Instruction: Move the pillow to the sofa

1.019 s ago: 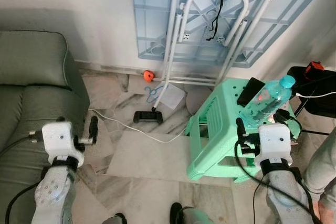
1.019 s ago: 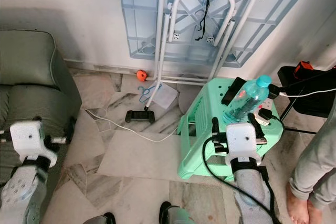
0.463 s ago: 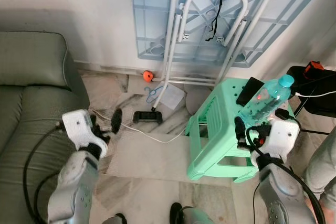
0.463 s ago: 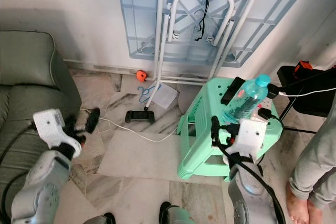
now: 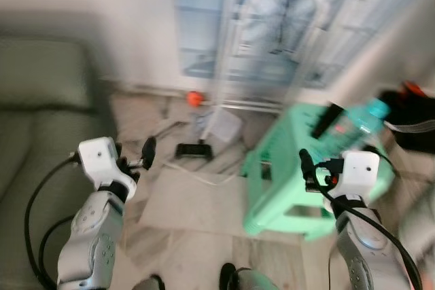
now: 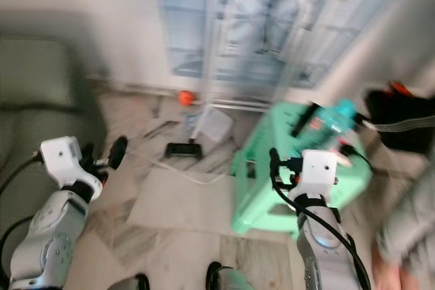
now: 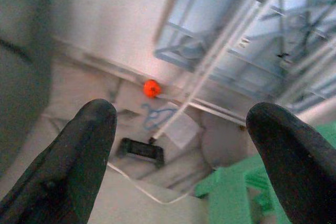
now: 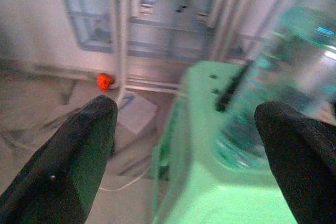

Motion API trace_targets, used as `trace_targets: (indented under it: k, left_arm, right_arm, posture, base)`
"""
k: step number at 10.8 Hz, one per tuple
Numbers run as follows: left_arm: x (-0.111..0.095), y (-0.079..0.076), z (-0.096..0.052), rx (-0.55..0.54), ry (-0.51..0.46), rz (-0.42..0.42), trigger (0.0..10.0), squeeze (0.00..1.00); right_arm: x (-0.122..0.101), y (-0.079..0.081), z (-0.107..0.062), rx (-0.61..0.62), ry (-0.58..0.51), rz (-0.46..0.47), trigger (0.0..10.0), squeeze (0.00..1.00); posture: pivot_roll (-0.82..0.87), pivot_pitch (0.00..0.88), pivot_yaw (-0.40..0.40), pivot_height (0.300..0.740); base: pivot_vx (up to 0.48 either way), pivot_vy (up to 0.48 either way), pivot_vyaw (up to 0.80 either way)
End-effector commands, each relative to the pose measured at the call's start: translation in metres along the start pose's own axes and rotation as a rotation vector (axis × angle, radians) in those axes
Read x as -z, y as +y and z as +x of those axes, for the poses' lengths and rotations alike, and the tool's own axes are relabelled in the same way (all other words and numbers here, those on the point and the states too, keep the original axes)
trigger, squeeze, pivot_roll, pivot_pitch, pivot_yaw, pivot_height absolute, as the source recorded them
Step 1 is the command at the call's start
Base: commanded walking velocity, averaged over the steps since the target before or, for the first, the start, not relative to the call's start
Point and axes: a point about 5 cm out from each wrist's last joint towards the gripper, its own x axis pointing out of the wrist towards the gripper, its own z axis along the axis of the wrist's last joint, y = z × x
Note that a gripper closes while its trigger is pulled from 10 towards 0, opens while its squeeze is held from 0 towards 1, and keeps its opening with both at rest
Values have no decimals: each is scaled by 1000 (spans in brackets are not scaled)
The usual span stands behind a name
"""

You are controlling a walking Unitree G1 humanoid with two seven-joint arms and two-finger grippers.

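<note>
Beside the grey-green sofa (image 5: 41,127), left gripper (image 7: 181,145) and right gripper (image 8: 189,150) gape empty; no pillow visible, so searching comes next.

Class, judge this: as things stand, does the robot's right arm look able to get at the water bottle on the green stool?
Probably yes. The right gripper hangs open beside the green stool, with the water bottle standing on the stool top just ahead of its jaws, and nothing stands between them. The blur suggests the camera is moving.
</note>
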Motion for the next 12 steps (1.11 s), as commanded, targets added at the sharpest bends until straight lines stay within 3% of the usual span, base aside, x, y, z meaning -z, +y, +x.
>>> trace_targets:
  k: [1, 5, 8, 9, 10, 12]
  left_arm:
    - [4, 4, -3, -14, 16, 18, 10000, 0]
    - [7, 6, -2, -63, 26, 55, 10000, 0]
    - [3, 1, 0, -67, 38, 191, 10000, 0]
    - [3, -5, -1, 15, 26, 213, 10000, 0]
    - [6, -2, -2, -9, 37, 171, 10000, 0]
    - [5, 4, 0, -52, 38, 192, 10000, 0]
  right_arm:
    - [0, 1, 0, -2, -1, -8, 10000, 0]
    - [-1, 3, -2, -24, -7, -40, 10000, 0]
    - [-4, 3, -1, -24, -18, -46, 10000, 0]
    - [-4, 3, -1, -26, -19, -48, 10000, 0]
    - [-5, 3, -1, -29, -21, -51, 10000, 0]
    - [-7, 4, 1, -34, -30, -55, 10000, 0]
  posture:
    - [-102, 171, -73, 740]
    - [-116, 179, -71, 740]
    - [-122, 186, -69, 740]
    - [-123, 187, -70, 740]
    - [-127, 188, -71, 740]
    - [-130, 197, -70, 740]
  base:
    - [0, 0, 800]
    - [0, 0, 800]
    - [0, 0, 800]
    - [0, 0, 800]
    - [0, 0, 800]
    - [0, 0, 800]
